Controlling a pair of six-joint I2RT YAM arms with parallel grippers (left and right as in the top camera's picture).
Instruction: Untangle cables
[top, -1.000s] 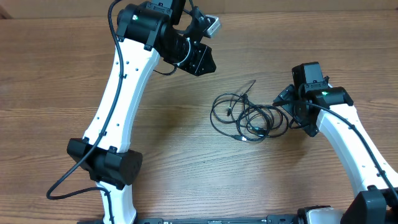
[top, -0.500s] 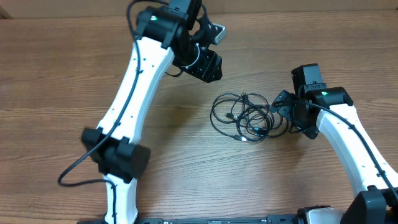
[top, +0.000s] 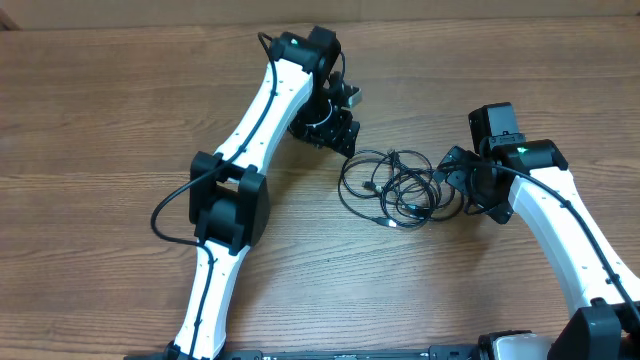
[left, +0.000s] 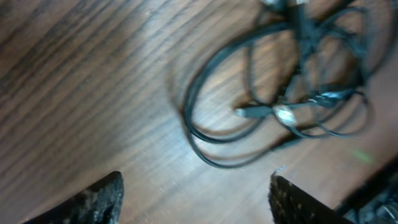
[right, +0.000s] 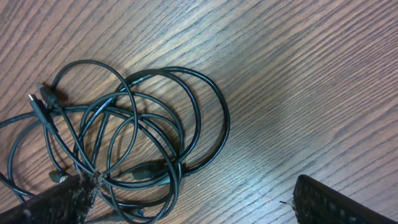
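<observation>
The cables (top: 397, 187) lie in one tangle of thin black loops on the wooden table, right of centre. My left gripper (top: 344, 146) hangs just up-left of the tangle. In the left wrist view it (left: 196, 200) is open over bare wood, with the cables (left: 283, 114) ahead of it at upper right. My right gripper (top: 458, 183) sits at the tangle's right edge. It (right: 193, 205) is open wide; its left finger (right: 56, 205) overlaps the loops of the cables (right: 155, 168), and its right finger (right: 342, 202) stands over bare wood.
The left arm's white links (top: 245, 150) cross the table diagonally from the bottom left. A thick black cord (top: 165, 215) loops beside its elbow. The table's far edge (top: 480, 18) runs along the top.
My left arm has swung down and right toward the tangle, and its jaws have opened. A cable end that stuck out toward the upper right now lies back in the pile.
</observation>
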